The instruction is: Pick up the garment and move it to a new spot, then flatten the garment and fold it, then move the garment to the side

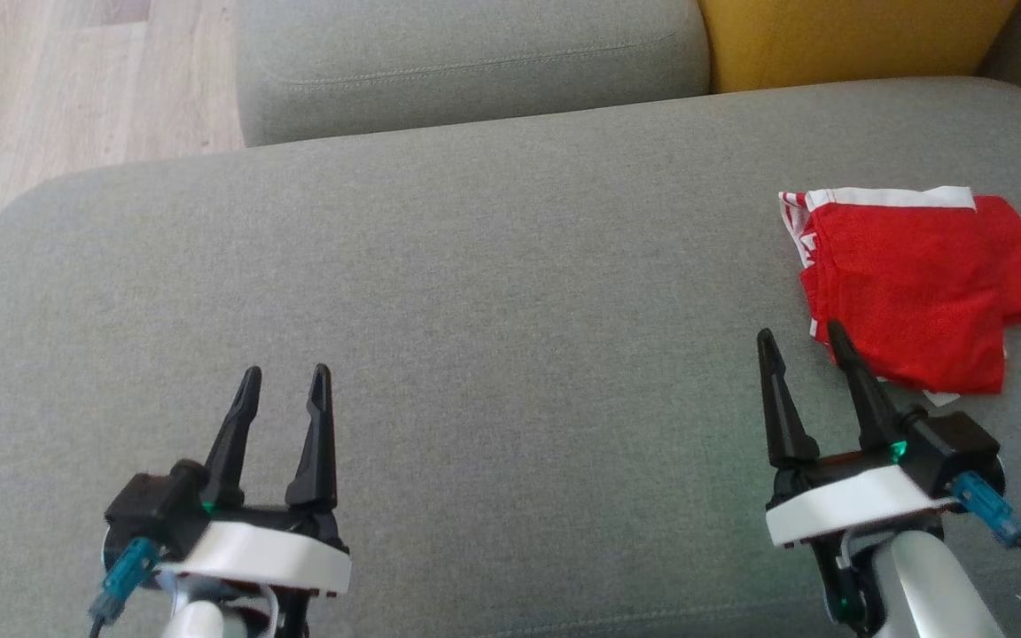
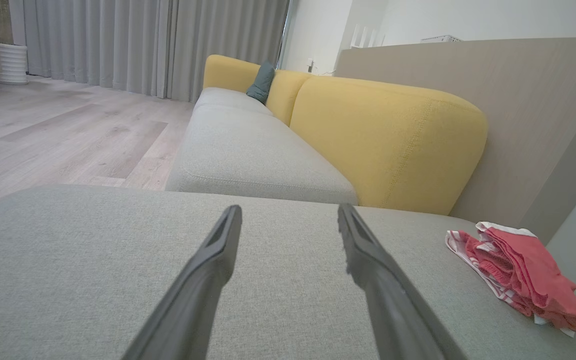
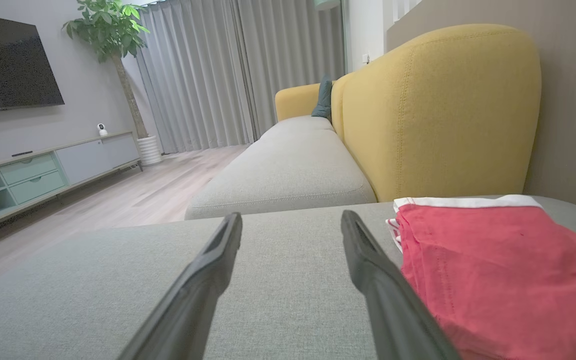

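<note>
Red garment point(image 1: 918, 283) lies just right of the right gripper point(image 1: 800, 330), nearer arm, jaws released and empty; left gripper point(image 1: 287, 370) likewise released, well apart.

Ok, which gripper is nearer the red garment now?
Right. The right gripper sits just beside the red garment's left edge; the left gripper is far off to its left, over the grey sofa cushion.

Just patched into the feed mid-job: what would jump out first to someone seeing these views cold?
The red garment with white trim, lying folded over on the right side of the grey seat cushion, grabs the eye first. The right gripper sits just beside its near edge, jaws open and empty; the left gripper is open too, over bare cushion further left. Behind, a yellow backrest stands out.
</note>
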Tool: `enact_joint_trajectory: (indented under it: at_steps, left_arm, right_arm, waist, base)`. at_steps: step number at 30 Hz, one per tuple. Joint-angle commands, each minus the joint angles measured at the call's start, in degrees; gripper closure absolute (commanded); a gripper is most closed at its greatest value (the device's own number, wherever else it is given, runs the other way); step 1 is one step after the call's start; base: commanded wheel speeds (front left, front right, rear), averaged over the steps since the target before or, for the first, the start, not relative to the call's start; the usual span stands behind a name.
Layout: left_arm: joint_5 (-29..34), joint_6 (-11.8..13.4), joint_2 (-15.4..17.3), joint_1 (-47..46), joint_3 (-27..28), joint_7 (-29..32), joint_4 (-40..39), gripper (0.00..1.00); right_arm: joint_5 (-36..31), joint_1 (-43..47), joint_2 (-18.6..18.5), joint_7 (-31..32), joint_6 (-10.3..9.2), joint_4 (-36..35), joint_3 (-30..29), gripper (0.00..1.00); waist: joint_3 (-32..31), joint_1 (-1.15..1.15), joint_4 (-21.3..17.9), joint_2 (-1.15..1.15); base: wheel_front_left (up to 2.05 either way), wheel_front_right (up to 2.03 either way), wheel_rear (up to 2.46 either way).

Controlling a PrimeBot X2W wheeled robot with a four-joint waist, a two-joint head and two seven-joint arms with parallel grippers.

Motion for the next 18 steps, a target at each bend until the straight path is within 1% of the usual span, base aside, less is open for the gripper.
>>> enact_joint_trajectory:
  at_steps: [1,8,18]
  left_arm:
    - [-0.05,-0.04,0.10,-1.03,2.20,-0.29,-2.23,0.00]
    - [-0.84,0.34,0.10,-0.95,2.84,-0.29,-2.67,0.00]
    - [-2.81,-0.38,0.10,-0.76,3.78,-0.29,-3.72,0.00]
  right_arm:
    - [-0.07,-1.29,0.09,-0.76,-0.04,-2.40,1.31,0.00]
    - [-0.25,-1.28,0.09,-0.77,-0.04,-3.46,1.33,0.00]
    - [-0.25,-1.13,0.09,-0.77,-0.04,-3.78,1.89,0.00]
  waist:
    - [-0.01,0.00,-0.10,0.00]
    - [0.01,0.00,-0.23,0.00]
    - [0.31,0.00,-0.47,0.00]
  base:
    - [0.00,0.00,0.00]
    - [0.00,0.00,0.00]
    - [0.00,0.00,0.00]
